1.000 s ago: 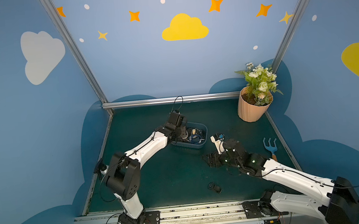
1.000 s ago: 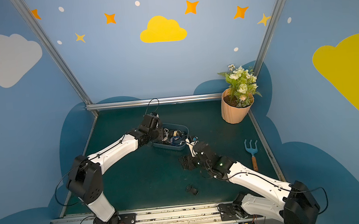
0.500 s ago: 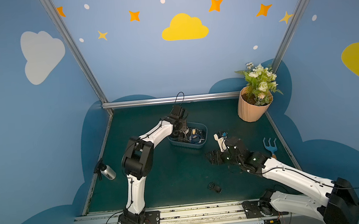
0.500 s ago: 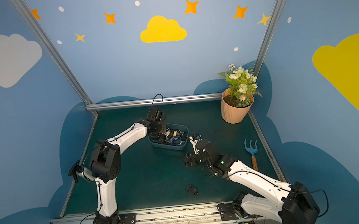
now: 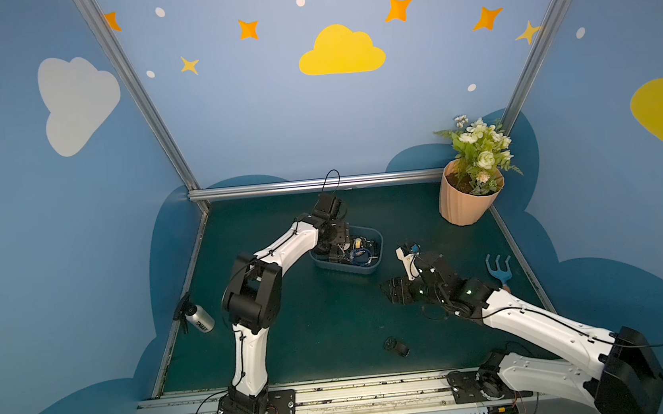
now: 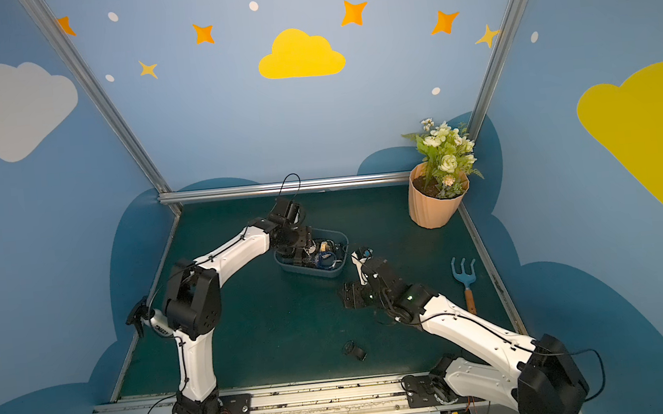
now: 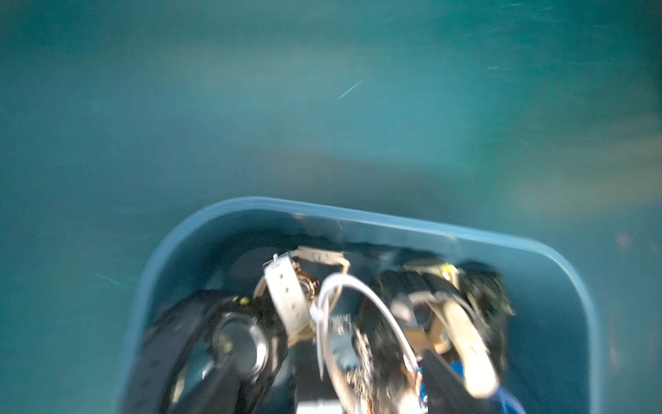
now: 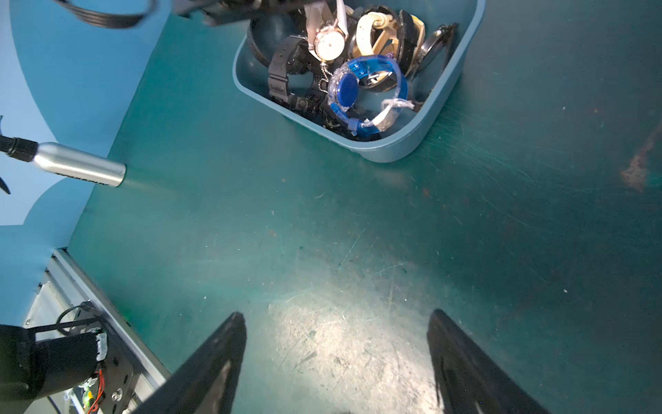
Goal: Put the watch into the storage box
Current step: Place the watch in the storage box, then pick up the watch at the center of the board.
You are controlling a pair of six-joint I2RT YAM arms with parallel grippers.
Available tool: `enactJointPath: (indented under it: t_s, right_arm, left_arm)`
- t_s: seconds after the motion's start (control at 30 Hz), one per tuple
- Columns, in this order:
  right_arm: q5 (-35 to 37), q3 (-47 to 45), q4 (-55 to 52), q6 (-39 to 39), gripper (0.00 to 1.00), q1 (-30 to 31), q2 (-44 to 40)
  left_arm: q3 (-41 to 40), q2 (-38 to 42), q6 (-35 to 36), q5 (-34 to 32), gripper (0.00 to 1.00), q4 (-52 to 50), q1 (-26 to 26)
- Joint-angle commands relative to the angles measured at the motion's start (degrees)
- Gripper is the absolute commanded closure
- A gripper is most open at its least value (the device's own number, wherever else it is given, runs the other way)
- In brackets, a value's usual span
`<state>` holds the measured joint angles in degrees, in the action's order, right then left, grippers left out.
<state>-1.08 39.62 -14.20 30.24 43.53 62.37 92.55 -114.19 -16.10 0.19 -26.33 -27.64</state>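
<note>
In both top views the storage box (image 5: 352,271) (image 6: 315,275) sat directly under your left jaws, which dipped inside its rim. From there I could not tell whether they stood apart or pinched together. A pile of watches (image 5: 357,251) filled the box just ahead of them. A careless lift could have hooked a strap and dragged a watch over the low wall. One black watch (image 5: 396,347) (image 6: 354,351) lay on the tabletop (image 5: 324,325), well apart from both pairs of jaws and nearer your right ones. By my judgement, then, the job was not finished.

The left wrist view was smeared but showed both dark jaw fingers at its bottom edge, so it did settle their state: they stood apart. The box rim (image 7: 394,219) lay close beneath, with a white-strapped watch (image 7: 286,301) and a dark one (image 7: 236,344) heaped high. The blur suggested a quick wrist. That close to the rim, a knock could have shoved the light box or tipped it.

In the right wrist view your right jaws stood wide apart and empty, with the fingers (image 8: 215,365) over bare tabletop. The box lay ahead of them, a blue watch (image 8: 358,89) at its nearer end. The left arm's dark parts crowded over the far end. If you had sent the right arm forward then, the two arms could have met above the box.
</note>
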Motion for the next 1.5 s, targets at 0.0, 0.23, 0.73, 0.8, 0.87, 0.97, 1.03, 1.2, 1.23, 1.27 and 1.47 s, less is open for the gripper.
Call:
enactJointPath:
  t_s: [0.0,0.23,0.73,0.8,0.87,0.97,1.03,1.2,1.23,1.27,1.47]
  right_arm:
    - [1.1,2.0,-2.8,0.6,0.19,-0.3,0.4]
    - [1.0,2.0,-3.5,0.2,0.19,-0.5,-0.4]
    - [-3.9,0.2,-14.1,-2.7,0.21,1.6,-2.4]
    - [-4.9,-1.6,-16.0,-3.2,0.21,3.2,-6.1]
    - [-5.3,-4.7,-17.3,-3.0,0.23,4.9,-10.0]
    - [-5.3,-7.3,-19.7,-1.2,0.25,7.0,-14.3]
    - [-5.1,-8.9,-21.1,0.2,0.27,8.4,-16.9]
    - [-5.2,-12.4,-20.8,1.6,0.33,12.6,-20.6]
    - [-5.1,-13.2,-20.4,2.1,0.34,13.6,-20.9]
    - [-4.8,-13.9,-20.0,2.5,0.35,14.5,-21.1]
    - [-2.1,-16.3,-16.3,3.2,0.36,20.1,-19.7]
  left_arm:
    - [-2.7,7.9,-2.1,2.4,0.00,3.3,0.4]
    - [-24.6,25.7,-8.5,10.7,0.00,14.8,0.4]
    - [-60.3,54.0,-15.5,16.6,0.00,23.8,-2.4]
    - [-60.4,53.8,-15.4,16.6,0.00,24.7,-2.6]
    - [-60.3,52.7,-15.3,16.8,0.00,25.5,-2.8]
    - [-59.7,51.2,-15.2,17.8,0.00,26.0,-2.9]
    - [-59.3,50.5,-15.0,17.9,0.00,25.9,-3.1]
    - [-59.5,51.1,-14.7,17.5,0.00,25.6,-3.4]
    - [-59.6,51.5,-14.7,17.4,0.00,25.4,-3.5]
    - [-59.7,51.7,-14.7,17.3,0.00,25.2,-3.5]
    - [-60.5,53.2,-14.9,16.5,0.00,24.4,-3.5]
